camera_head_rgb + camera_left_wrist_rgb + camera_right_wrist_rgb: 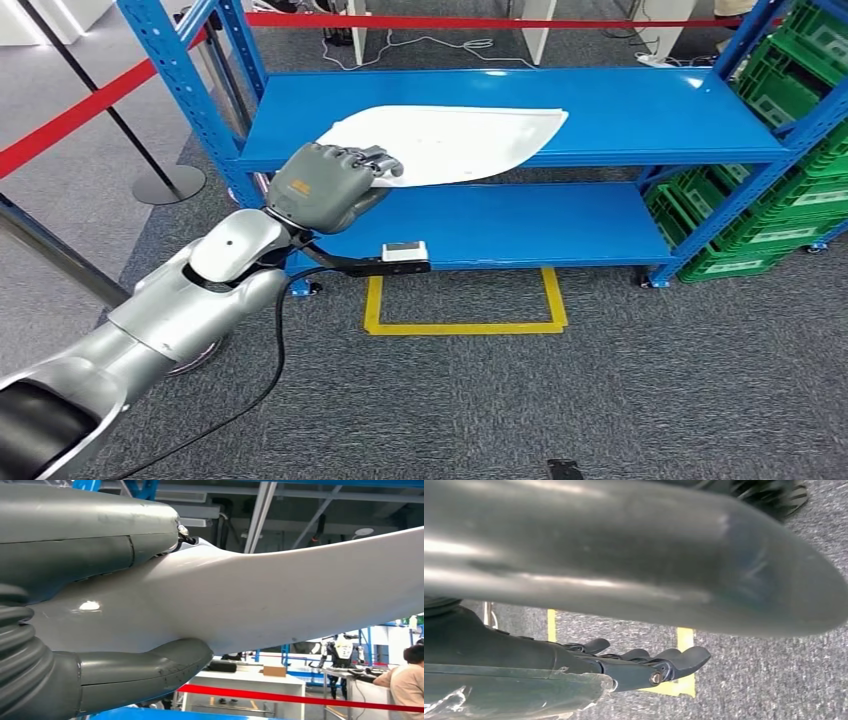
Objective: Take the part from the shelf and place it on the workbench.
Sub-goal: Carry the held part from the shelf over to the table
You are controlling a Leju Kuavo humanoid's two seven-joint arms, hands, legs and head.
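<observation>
— On the blue shelf's (640, 115) top tier: what could go wrong?

— The white part (450, 140) is long and thin, and the left hand (325, 185) grips only its near corner. Lifted from there, it would likely sag, swing or catch an upright.

— And the hand itself?

— Closed on the part's edge, thumb (145, 672) beneath, fingers (365, 158) over the top. The right hand (644, 662) hangs above the floor, fingers apart, holding nothing.
</observation>
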